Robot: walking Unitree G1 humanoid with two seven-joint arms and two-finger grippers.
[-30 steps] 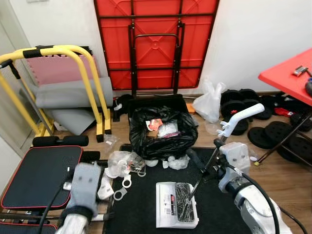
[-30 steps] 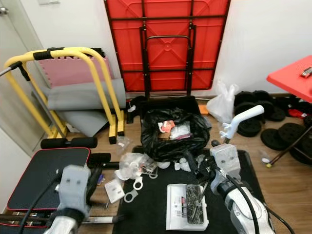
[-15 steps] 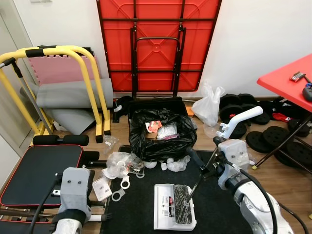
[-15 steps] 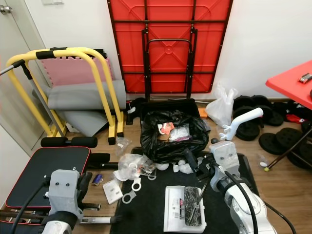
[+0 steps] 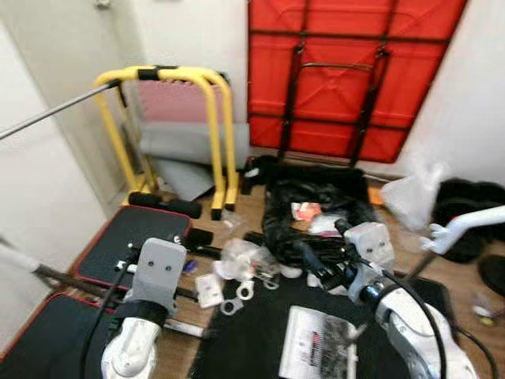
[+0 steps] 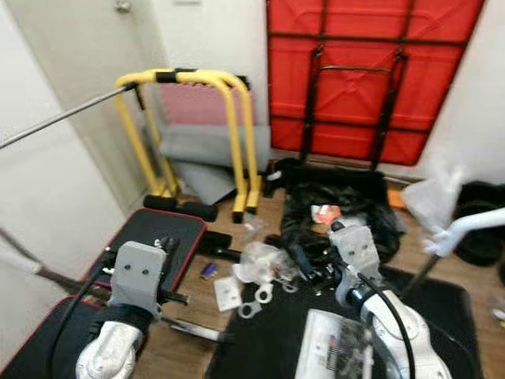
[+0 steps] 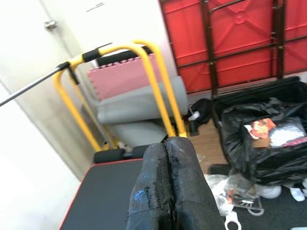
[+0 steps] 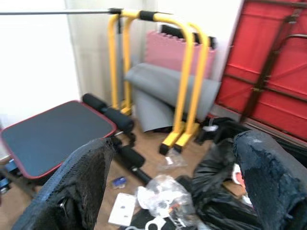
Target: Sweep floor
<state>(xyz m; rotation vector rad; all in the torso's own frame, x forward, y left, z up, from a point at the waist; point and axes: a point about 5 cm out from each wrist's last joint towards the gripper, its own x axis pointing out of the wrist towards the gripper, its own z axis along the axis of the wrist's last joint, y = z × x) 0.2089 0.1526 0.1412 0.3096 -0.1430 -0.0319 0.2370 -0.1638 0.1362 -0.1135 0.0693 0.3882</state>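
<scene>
Both grippers hang above a cluttered gym-room floor. Right gripper (image 8: 175,187) fingers spread wide, holding nothing, above the black bin bag (image 5: 316,225); left gripper (image 7: 168,184) fingers pressed together, empty, over the black bench pad (image 6: 162,237). From the head, the left arm's grey wrist (image 5: 158,268) sits at 7 o'clock and the right arm's wrist (image 5: 369,245) at 4 o'clock, with the white dustpan (image 5: 316,351) of swept debris on the black mat (image 6: 268,347) at 5 o'clock and loose plastic wrappers (image 5: 246,257) near centre. Wrist views alone reveal the finger positions; head views alone show the dustpan. Since a second ago the camera has swung left, bringing the white door and yellow dip frame (image 5: 189,118) toward centre; the red folded table (image 5: 347,71) now sits at 1 o'clock.
</scene>
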